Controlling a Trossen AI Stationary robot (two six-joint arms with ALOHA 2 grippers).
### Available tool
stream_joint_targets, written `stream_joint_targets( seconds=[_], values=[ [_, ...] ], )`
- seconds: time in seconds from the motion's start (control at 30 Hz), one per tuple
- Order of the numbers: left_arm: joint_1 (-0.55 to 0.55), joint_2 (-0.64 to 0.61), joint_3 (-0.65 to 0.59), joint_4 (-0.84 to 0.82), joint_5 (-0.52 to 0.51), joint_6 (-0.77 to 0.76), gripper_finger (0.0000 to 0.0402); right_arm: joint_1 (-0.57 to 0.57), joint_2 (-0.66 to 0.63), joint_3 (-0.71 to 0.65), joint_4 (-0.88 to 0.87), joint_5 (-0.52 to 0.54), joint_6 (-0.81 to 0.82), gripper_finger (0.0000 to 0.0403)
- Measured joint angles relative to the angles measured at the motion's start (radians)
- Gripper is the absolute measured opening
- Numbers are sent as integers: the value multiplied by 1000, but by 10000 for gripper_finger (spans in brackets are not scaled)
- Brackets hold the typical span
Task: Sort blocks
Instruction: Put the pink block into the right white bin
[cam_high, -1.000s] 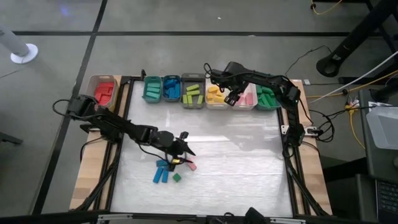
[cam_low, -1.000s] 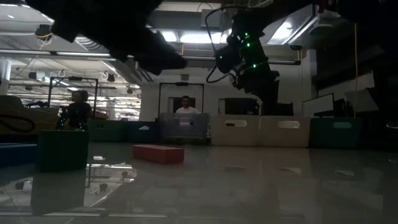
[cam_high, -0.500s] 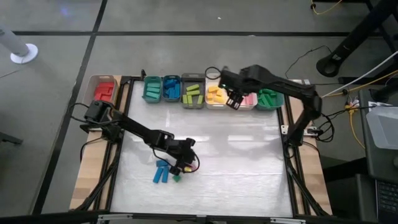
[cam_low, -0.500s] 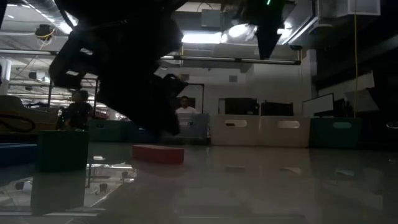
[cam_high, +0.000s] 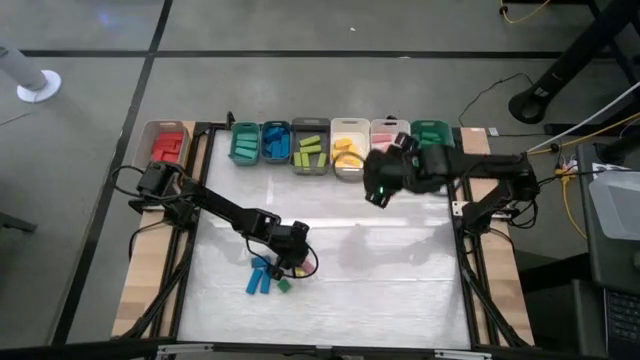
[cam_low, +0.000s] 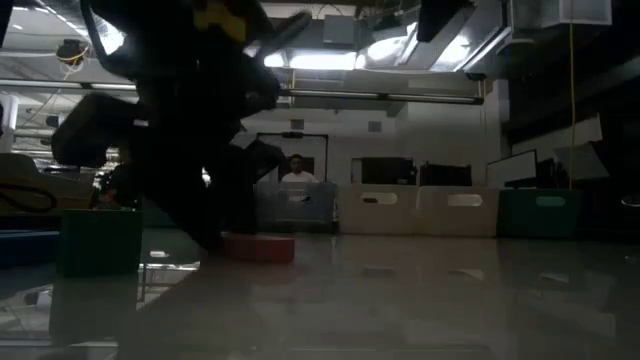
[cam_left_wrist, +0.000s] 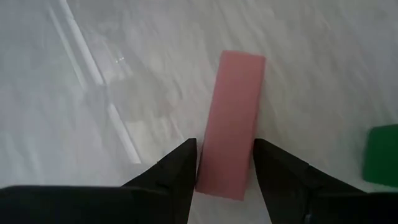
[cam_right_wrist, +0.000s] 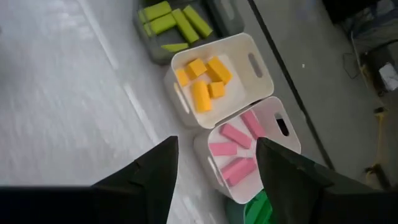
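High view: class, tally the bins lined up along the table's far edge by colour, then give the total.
Tan bins: 1
Teal bins: 2
Blue bins: 1
Grey bins: 1
White bins: 2
Total: 7

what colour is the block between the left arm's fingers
Pink; the block shows best in the left wrist view.

Row of bins (cam_high: 310, 147) along the table's (cam_high: 400, 280) far edge; loose blocks (cam_high: 266, 277) near its front-left.
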Motion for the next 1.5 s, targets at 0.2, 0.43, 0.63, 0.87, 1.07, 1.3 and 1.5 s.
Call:
stream_joint_targets(
  seconds=[0.2, 0.43, 0.63, 0.87, 1.07, 1.3, 1.5],
  values=[
    [1, 47, 3, 12, 8, 22, 148, 91, -90, -208, 60, 5, 112, 216],
    [0, 44, -1, 57, -1, 1, 97, 201, -270, -706, 581, -4, 214, 216],
    [15, 53, -2, 181, -15, -37, 85, 285, -257, -1113, 1399, -73, 114, 216],
    [64, 52, 5, 330, -79, -130, 89, 301, -155, -1276, 1861, -152, 154, 216],
    [90, 51, 6, 404, -158, -127, 89, 293, -142, -1275, 1880, -67, 450, 216],
    [95, 49, 7, 466, -275, -102, 92, 262, -142, -1275, 1880, -126, 625, 216],
    [94, 49, 7, 514, -298, -85, 91, 251, -142, -1275, 1880, -135, 672, 216]
  ],
)
